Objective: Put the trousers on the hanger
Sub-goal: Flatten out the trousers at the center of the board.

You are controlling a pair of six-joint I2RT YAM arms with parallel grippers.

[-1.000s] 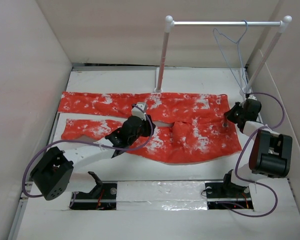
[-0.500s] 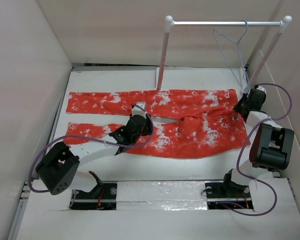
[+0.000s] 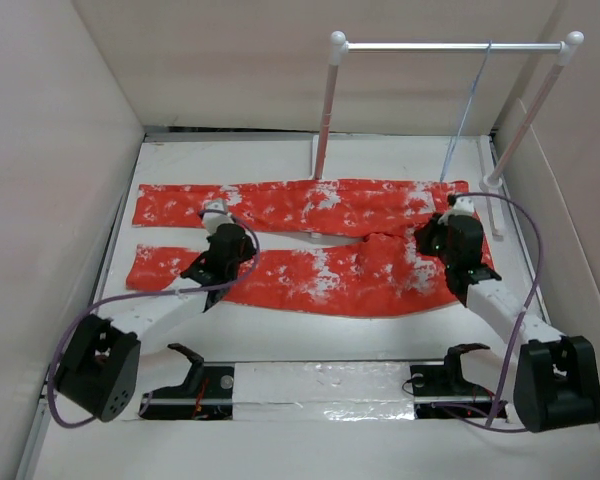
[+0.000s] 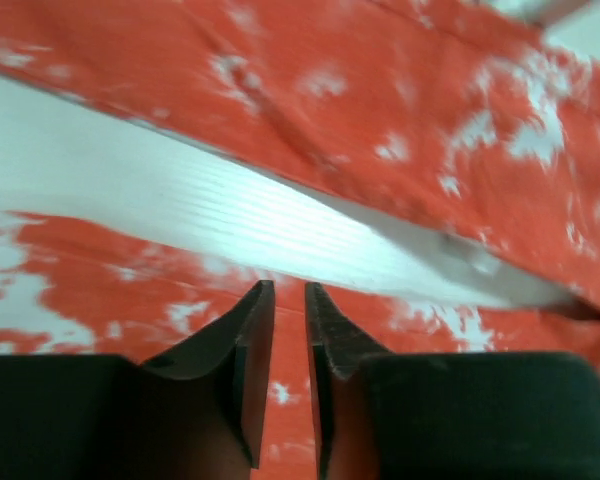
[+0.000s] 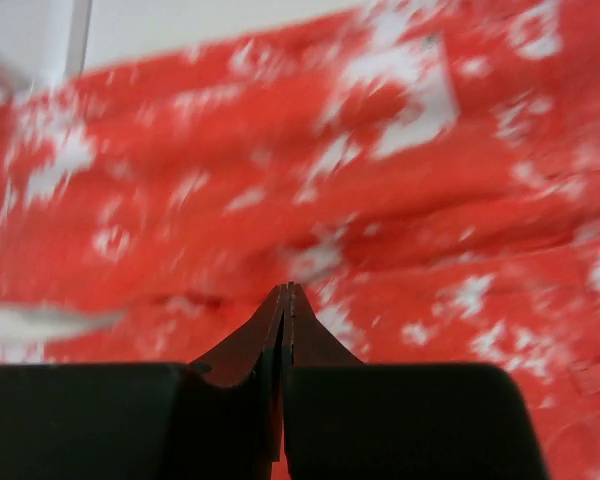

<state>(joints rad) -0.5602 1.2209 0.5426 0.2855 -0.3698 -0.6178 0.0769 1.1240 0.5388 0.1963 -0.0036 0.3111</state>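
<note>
We see the trousers (image 3: pixel 320 240) spread flat on the table (image 3: pixel 280 335), legs left and waist right, likely so each arm can take one end. The hanger (image 3: pixel 465 120) hangs on the rail (image 3: pixel 450 46) behind. Our left gripper (image 3: pixel 216 213) tilts over the near leg, jaws a sliver apart and empty. Our right gripper (image 3: pixel 456 208) leans over the waist, jaws pressed together on nothing.
</note>
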